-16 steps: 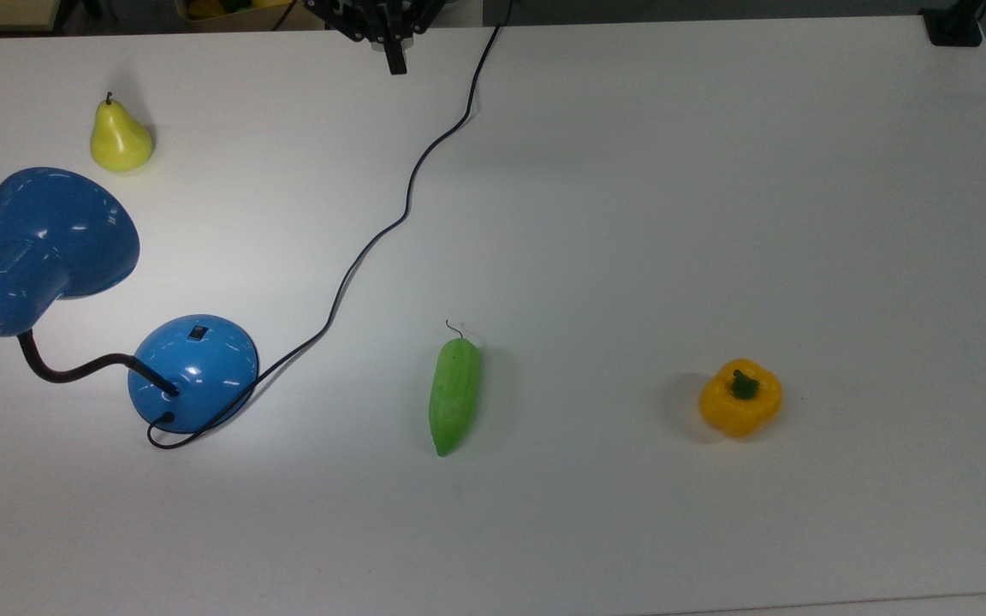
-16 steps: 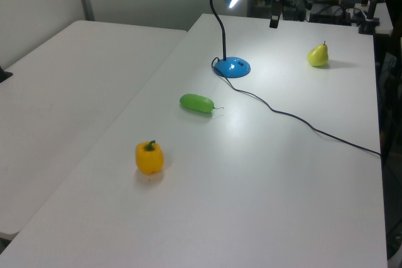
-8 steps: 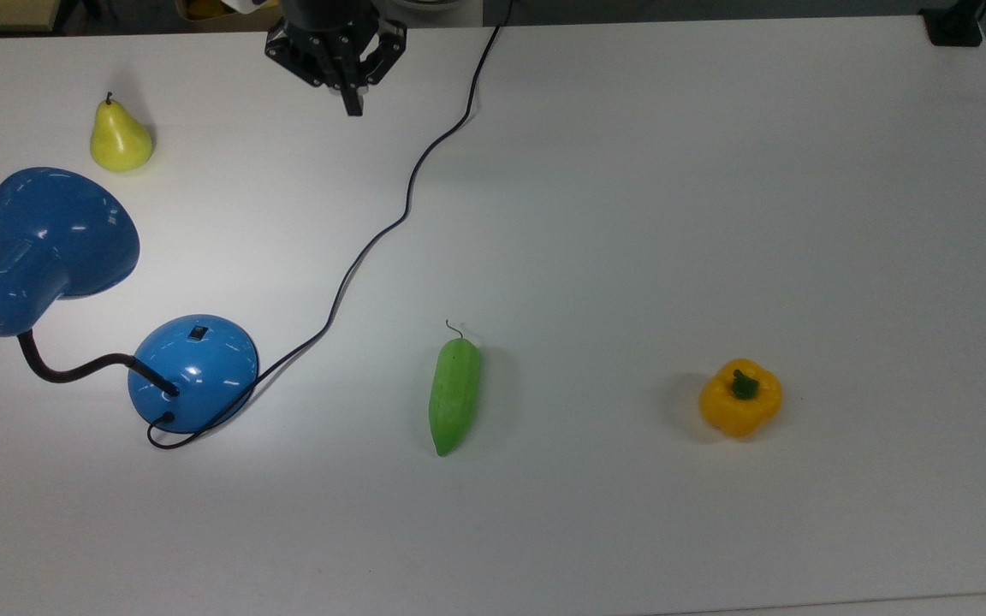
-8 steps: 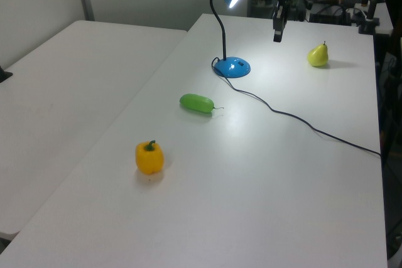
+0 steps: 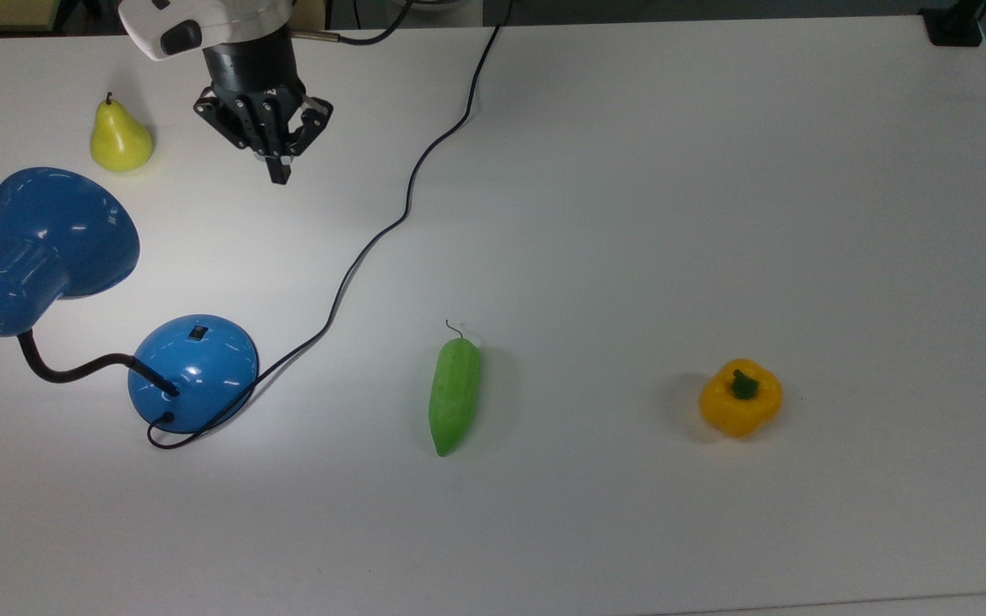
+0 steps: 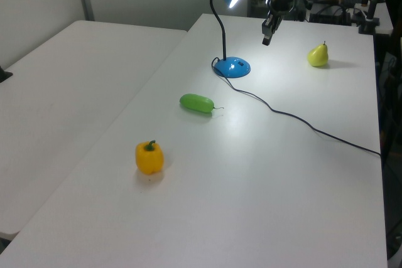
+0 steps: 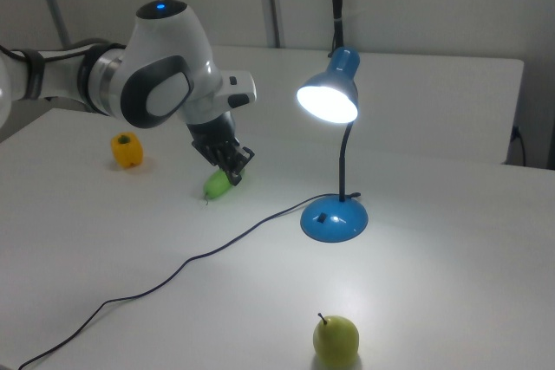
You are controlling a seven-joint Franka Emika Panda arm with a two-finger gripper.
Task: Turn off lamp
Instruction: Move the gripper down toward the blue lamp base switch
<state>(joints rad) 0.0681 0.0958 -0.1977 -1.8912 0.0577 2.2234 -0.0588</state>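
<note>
In the top view, the lamp (image 5: 193, 372) is seen near the tabletop's left edge, and the gripper (image 5: 278, 174) hangs closed and empty above the table. In the left view, the lamp (image 6: 231, 66) is lit — nothing has been pressed yet. In the right view, the fingers are kept shut, likely to poke the switch (image 7: 322, 217).

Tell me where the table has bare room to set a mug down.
Bare: beyond the yellow pepper toward the top view's right, and between cord and pepper. Crowded: around the lamp, pear and gripper.

Arm (image 5: 202, 26): cut off by the top view's upper edge. Cord (image 5: 407, 197): far end runs off the same edge. Cucumber (image 7: 217, 185): partly hidden behind pincer (image 7: 236, 178) in right view.
</note>
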